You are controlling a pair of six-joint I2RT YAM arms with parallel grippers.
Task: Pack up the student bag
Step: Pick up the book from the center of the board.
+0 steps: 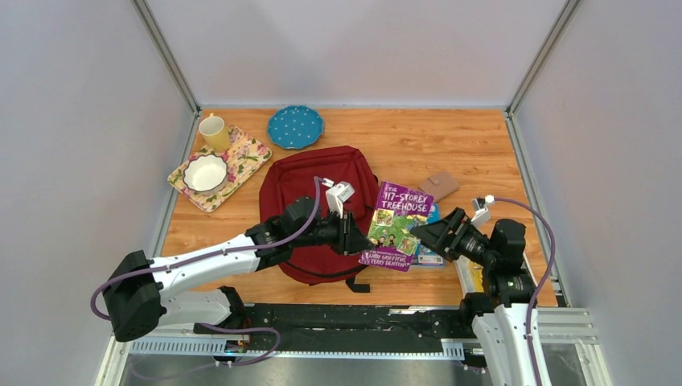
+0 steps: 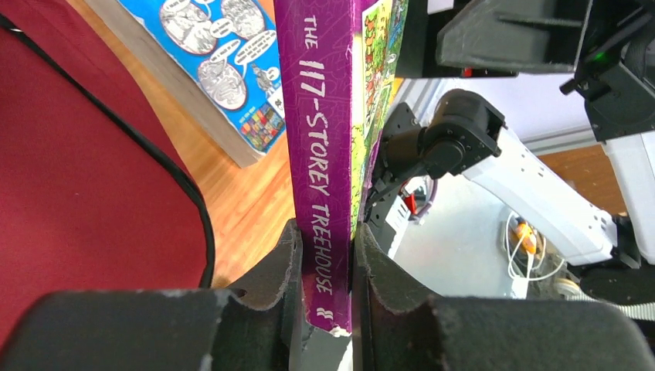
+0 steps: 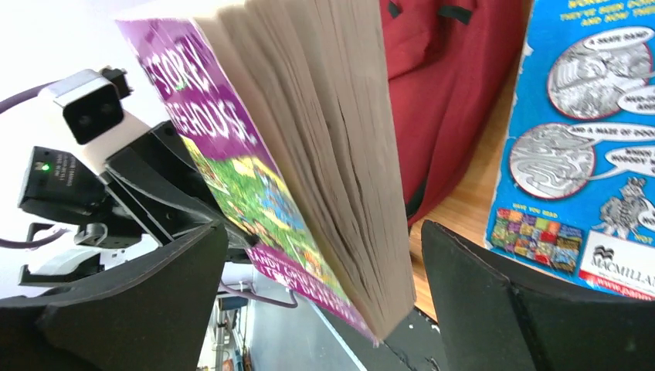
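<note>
The student bag (image 1: 310,189), dark red, lies flat in the middle of the table. A purple "117-Storey Treehouse" book (image 1: 398,223) is lifted just right of it. My left gripper (image 1: 351,233) is shut on that book's spine (image 2: 320,154), both pads pressed against the covers. My right gripper (image 1: 426,233) stands open on the book's other side. Its wide-apart fingers straddle the page edge (image 3: 309,139) without touching it. A blue book (image 3: 587,131) lies on the table beneath, beside the bag (image 3: 448,93).
A flowered tray (image 1: 245,153) at the back left carries a white bowl (image 1: 205,173) and a yellow mug (image 1: 215,133). A blue dotted plate (image 1: 295,126) lies behind the bag. A brown wallet (image 1: 439,186) lies behind the books.
</note>
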